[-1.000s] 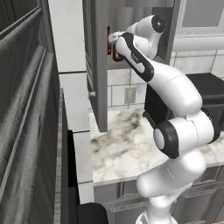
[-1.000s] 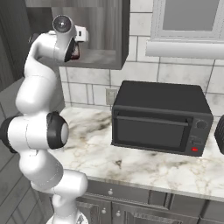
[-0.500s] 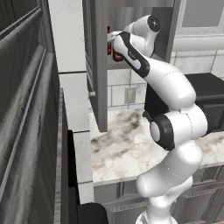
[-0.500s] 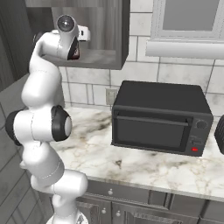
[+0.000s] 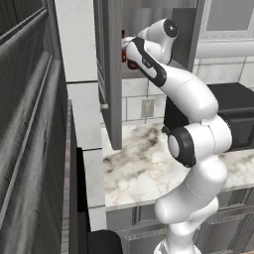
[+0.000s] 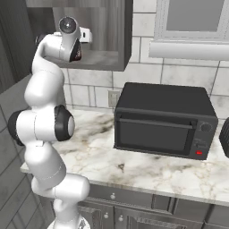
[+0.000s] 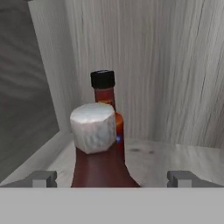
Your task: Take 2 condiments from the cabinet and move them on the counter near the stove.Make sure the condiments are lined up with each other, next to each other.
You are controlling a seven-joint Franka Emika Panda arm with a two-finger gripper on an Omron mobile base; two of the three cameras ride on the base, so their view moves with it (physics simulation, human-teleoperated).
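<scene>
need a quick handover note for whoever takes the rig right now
Gripper: open, inside the cabinet, fingertips either side of the squat dark bottle, nothing held.
Things: squat dark bottle with a pale cap sits on the cabinet shelf, slim red bottle with black cap right behind it. Counter carries the black toaster oven.
Done: arm reached into the cabinet.
Left: grasp and move both bottles to the counter near the stove, side by side.

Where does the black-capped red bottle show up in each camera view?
Left base view: a red sliver top centre, in the open cabinet behind the arm.
Right base view: cannot tell; the arm covers that spot.
Hand view: black-capped bottle centre, behind the white-topped bottle.
Shared landmark: the cabinet.
</scene>
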